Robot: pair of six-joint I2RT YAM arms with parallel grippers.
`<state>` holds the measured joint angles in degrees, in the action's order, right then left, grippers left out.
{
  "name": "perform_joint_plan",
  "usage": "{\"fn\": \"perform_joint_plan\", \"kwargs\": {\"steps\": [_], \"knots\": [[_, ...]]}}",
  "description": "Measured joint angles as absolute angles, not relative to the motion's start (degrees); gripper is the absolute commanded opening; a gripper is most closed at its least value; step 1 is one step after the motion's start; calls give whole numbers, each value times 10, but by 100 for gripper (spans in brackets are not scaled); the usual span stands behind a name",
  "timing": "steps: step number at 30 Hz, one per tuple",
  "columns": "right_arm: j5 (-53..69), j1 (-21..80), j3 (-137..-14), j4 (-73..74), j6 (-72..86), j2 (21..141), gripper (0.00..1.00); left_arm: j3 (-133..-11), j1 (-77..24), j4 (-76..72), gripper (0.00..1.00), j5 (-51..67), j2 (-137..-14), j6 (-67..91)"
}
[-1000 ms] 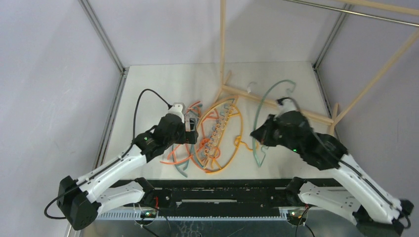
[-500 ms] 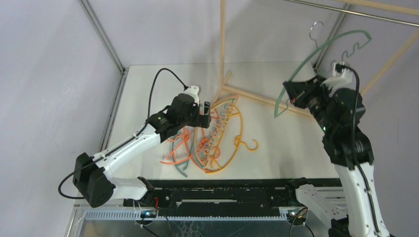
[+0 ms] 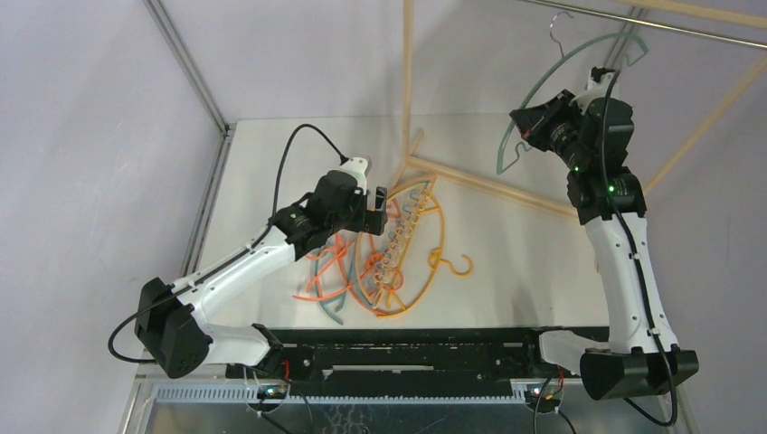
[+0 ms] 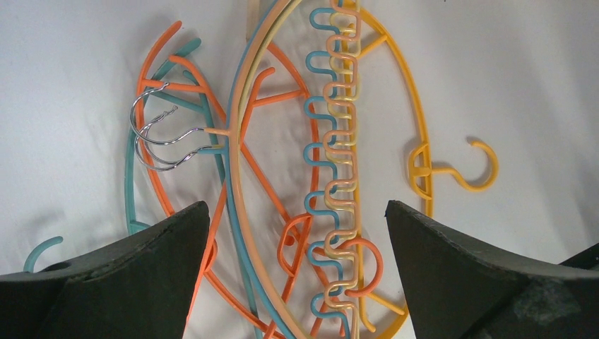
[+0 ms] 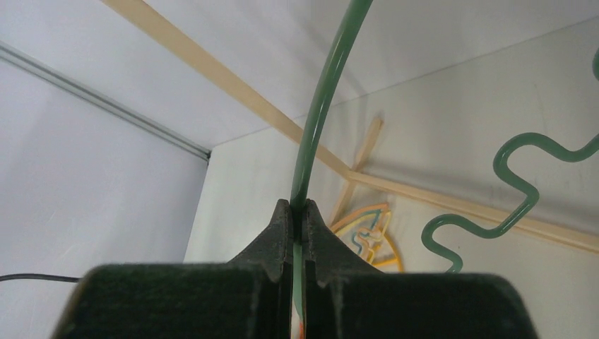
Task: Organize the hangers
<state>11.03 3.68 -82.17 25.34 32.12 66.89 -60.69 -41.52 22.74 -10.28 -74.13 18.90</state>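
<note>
A pile of orange, peach, yellow and teal hangers (image 3: 393, 262) lies mid-table. My left gripper (image 3: 378, 206) hovers over its far end, open and empty. In the left wrist view the gripper (image 4: 295, 208) straddles an orange hanger (image 4: 268, 183) and the wavy blue and peach bars (image 4: 332, 148). A yellow hanger (image 4: 420, 141) lies to the right, and two metal hooks (image 4: 159, 141) to the left. My right gripper (image 3: 534, 122) is raised high and shut on a green hanger (image 3: 579, 54), whose hook is near the metal rail (image 3: 651, 25). In the right wrist view the gripper (image 5: 298, 205) pinches the green hanger's arc (image 5: 325, 92).
A pale wooden rack pole (image 3: 407, 72) rises behind the pile, and its base bar (image 3: 488, 185) crosses the table to the right. Another wooden pole (image 3: 705, 117) slants at the far right. Metal cage posts stand at the back corners.
My right arm has lifted the green hanger off the table, up and right toward the rail. My left gripper moved slightly farther over the pile, then stayed still.
</note>
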Motion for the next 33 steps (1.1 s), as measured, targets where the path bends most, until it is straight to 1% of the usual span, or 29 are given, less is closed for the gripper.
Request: {"fn": "perform_joint_plan", "kwargs": {"steps": [8, 18, 33], "knots": [[130, 40, -831, 245, 323, 653, 0, -606, -415, 223, 100, -103, -746, 188], [139, 61, -826, 248, 318, 602, 0, -604, -415, 219, 100, -102, -751, 189], [118, 27, -830, 224, 291, 681, 0, -575, -415, 215, 100, -107, -743, 189]]}}
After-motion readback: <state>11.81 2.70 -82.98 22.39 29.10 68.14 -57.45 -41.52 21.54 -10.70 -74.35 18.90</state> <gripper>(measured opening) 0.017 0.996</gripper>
